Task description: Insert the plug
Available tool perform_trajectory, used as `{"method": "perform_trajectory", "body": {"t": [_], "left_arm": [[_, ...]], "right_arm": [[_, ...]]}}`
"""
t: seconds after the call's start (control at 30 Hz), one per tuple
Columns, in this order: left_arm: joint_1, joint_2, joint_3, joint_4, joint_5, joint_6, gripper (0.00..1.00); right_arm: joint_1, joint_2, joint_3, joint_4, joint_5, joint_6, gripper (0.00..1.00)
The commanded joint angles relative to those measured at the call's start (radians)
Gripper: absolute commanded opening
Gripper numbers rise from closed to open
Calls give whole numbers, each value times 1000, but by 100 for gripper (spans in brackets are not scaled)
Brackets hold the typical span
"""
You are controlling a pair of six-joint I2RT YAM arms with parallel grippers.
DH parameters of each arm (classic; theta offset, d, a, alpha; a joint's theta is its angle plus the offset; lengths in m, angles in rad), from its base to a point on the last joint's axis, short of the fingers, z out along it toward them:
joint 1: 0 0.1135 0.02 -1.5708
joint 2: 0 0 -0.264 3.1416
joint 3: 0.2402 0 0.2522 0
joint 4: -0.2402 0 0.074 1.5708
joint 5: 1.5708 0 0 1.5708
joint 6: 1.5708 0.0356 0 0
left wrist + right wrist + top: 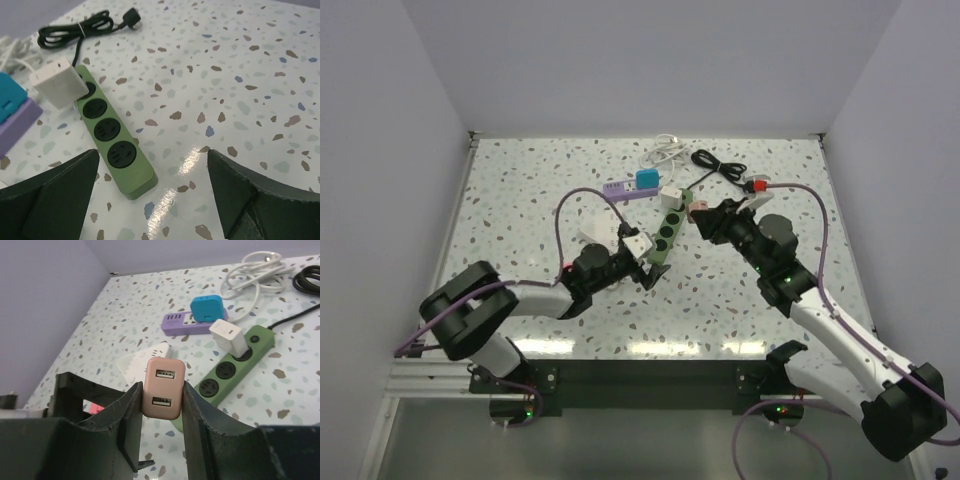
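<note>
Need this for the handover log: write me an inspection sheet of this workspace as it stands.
Surface: speckled tabletop, no spills seen.
Job's things: green power strip, white adapter in its far socket, three sockets free; pink USB charger held off the table.
Clutter: purple strip with blue adapter on it; white object left of the green strip, kind unclear; red-and-white item far right.
Grippers: left gripper open, empty, by the strip's near end; right gripper shut on the pink USB charger.
Cables: white cable coiled at the far edge; black cord bundled, leading to the green strip; purple arm cable.
Surroundings: plain walls on three sides.
</note>
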Motion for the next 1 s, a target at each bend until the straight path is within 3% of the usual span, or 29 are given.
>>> {"method": "perform_trajectory", "body": {"t": [0.0, 0.2, 0.8, 0.97], "left_arm": [[37, 148, 90, 28, -68, -93, 95], [116, 285, 162, 91, -45, -253, 95], [114, 429, 177, 99, 95, -486, 97], [64, 429, 171, 102, 94, -526, 97]], "right_arm": [[-2, -43, 20, -79, 145, -61, 0], [-2, -89, 19, -142, 179, -81, 0], [-2, -95, 14, -145, 199, -91, 0], [-1, -91, 15, -152, 211, -94, 0]]}}
